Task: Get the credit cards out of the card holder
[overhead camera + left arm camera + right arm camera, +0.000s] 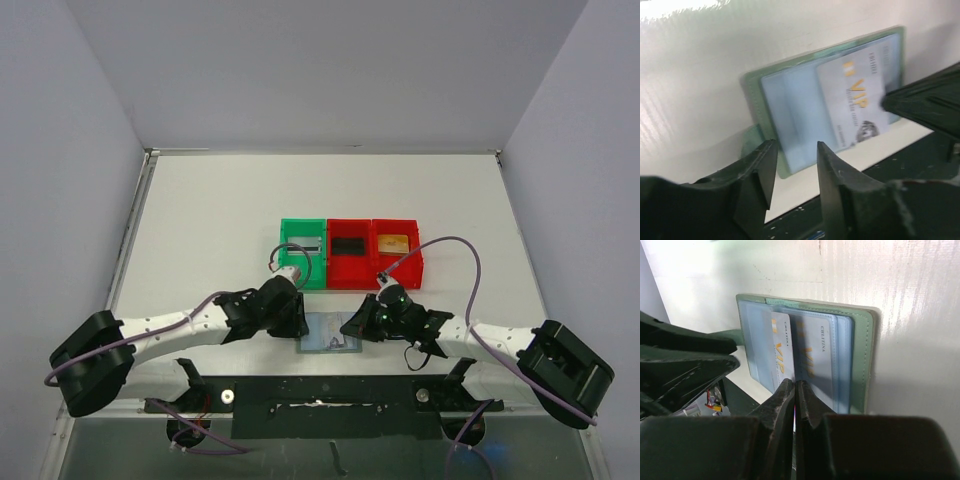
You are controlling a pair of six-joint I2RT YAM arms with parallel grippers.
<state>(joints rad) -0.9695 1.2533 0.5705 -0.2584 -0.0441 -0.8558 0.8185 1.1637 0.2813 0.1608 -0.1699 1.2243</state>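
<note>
Closest to the wrist lenses, the black fingers of each pincer are seen. The left gripper (792,165) is parted by a narrow gap, nothing is gripped between its fingers (760,175), and the near edge of the card holder (785,105) is seen through that gap. The right gripper (795,395) is closed, its jaws pressed together with only a thin pale line between them, and its tips are set down at the credit cards (782,350); whether a card is pinched there cannot be told.

From above, the white table (220,220) is seen. The left arm (170,335) and the right arm (490,340) are bent inward from the near edge, so that the card holder is flanked by the two grippers. Three bins are lined up farther back, touching one another: a green bin (284,240) on the left and two red bins (350,277) to its right.

The card holder is laid open and flat near the table's front edge, grey-green cover down, pale blue pockets up. Two pale cards with gold "VIP" lettering are shown side by side in the right wrist view. In the left wrist view one card is seen lying skewed across a pocket panel, its edge met by the right gripper's tip.
</note>
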